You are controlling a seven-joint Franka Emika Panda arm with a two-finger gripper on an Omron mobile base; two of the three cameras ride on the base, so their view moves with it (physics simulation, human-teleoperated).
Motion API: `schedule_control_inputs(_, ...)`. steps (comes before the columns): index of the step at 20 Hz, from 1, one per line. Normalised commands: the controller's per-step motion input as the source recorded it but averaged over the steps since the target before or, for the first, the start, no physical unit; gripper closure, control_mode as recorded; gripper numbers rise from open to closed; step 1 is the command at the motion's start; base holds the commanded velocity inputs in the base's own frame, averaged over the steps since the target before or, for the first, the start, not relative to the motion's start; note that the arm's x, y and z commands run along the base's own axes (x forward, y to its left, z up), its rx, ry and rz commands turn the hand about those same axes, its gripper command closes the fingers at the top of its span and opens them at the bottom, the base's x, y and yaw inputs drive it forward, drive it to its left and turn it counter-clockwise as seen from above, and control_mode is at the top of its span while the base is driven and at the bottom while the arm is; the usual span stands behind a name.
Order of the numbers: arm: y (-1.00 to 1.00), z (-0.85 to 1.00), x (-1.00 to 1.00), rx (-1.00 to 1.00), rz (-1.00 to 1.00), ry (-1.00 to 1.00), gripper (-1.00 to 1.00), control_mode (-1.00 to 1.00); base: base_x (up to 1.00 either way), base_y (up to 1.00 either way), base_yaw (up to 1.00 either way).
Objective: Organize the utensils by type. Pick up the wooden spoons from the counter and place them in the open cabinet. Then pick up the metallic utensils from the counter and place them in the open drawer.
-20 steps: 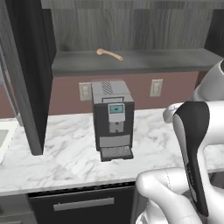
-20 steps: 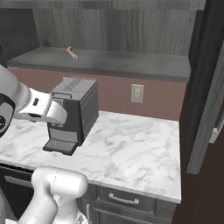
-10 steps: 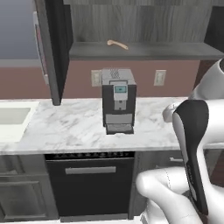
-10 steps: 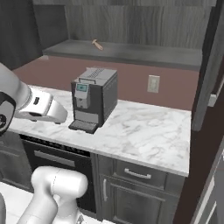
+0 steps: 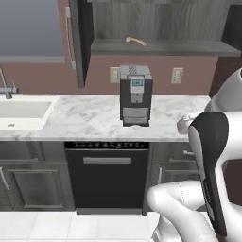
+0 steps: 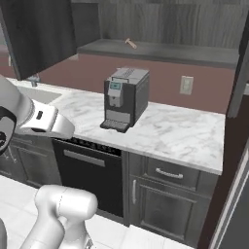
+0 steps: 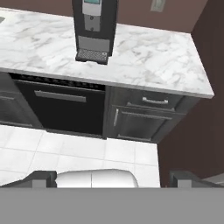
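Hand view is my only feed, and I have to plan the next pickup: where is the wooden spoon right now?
Observer: The wooden spoon lies on the shelf of the open cabinet, above the coffee machine.
Operator: What is on the left, past that machine?
Observer: The counter runs on to a sink with a faucet behind it.
Operator: And the cabinet door?
Observer: The door stands swung open at the shelf's left end, edge-on to the left base view.
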Motion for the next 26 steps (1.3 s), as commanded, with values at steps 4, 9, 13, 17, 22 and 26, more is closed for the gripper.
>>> schedule_control_inputs(4, 0.0, 0.0, 0.0, 0.0, 0.0, 0.0, -1.0, 1.0, 0.0, 0.49, 0.04)
schedule_control_inputs(9, 0.0, 0.0, 0.0, 0.0, 0.0, 0.0, -1.0, 1.0, 0.0, 0.75, 0.25)
schedule_control_inputs(13, 0.0, 0.0, 0.0, 0.0, 0.0, 0.0, -1.0, 1.0, 0.0, 0.99, 0.67)
schedule_control_inputs(17, 0.0, 0.0, 0.0, 0.0, 0.0, 0.0, -1.0, 1.0, 0.0, 0.87, 0.8)
schedule_control_inputs(22, 0.0, 0.0, 0.0, 0.0, 0.0, 0.0, -1.0, 1.0, 0.02, 0.82, 0.81)
schedule_control_inputs(26, 0.0, 0.0, 0.0, 0.0, 0.0, 0.0, -1.0, 1.0, 0.17, 0.74, 0.78)
